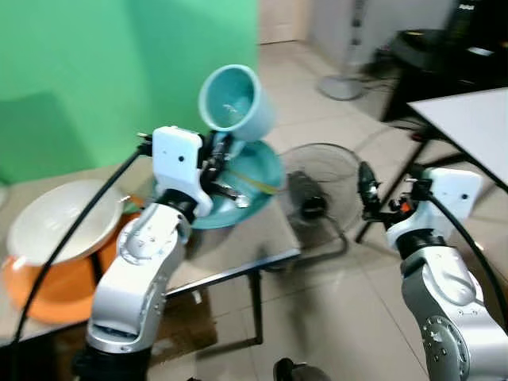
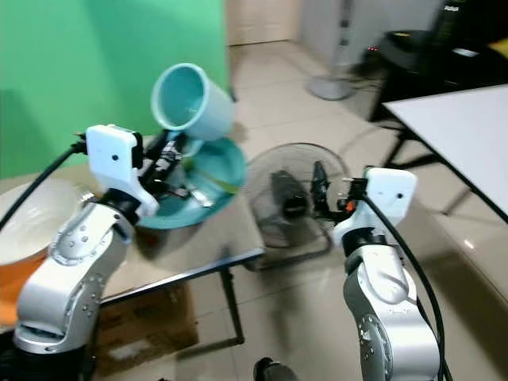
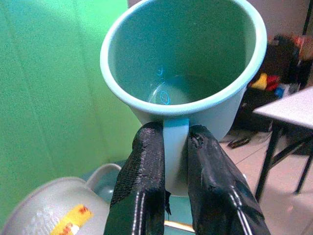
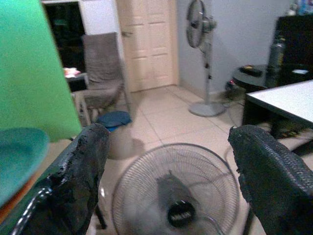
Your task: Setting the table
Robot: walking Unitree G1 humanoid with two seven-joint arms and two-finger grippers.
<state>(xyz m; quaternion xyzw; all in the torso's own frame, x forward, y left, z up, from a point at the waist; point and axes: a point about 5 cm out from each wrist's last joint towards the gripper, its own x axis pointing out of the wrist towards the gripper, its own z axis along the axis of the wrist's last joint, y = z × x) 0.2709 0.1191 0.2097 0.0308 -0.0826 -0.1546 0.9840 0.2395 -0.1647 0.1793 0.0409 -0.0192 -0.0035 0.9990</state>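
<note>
A teal cup [image 1: 235, 101] is held up in the air, tilted with its mouth toward me, above a teal bowl [image 1: 258, 178] on the small table. My left gripper [image 3: 168, 147] is shut on the teal cup [image 3: 183, 73], its fingers [image 3: 144, 171] pinching the handle. My right gripper [image 4: 166, 161] is open and holds nothing; the right gripper [image 1: 365, 186] hovers off the table's right side, in front of a floor fan. A white bowl [image 1: 59, 222] rests in an orange bowl [image 1: 48, 286] at the table's left.
A floor fan [image 1: 317, 194] lies on the tiled floor just right of the small table [image 1: 238, 262]. A white table [image 1: 476, 119] stands at far right, dark furniture behind it. A green screen [image 1: 95, 71] backs the scene. A second standing fan [image 4: 198, 29] is farther off.
</note>
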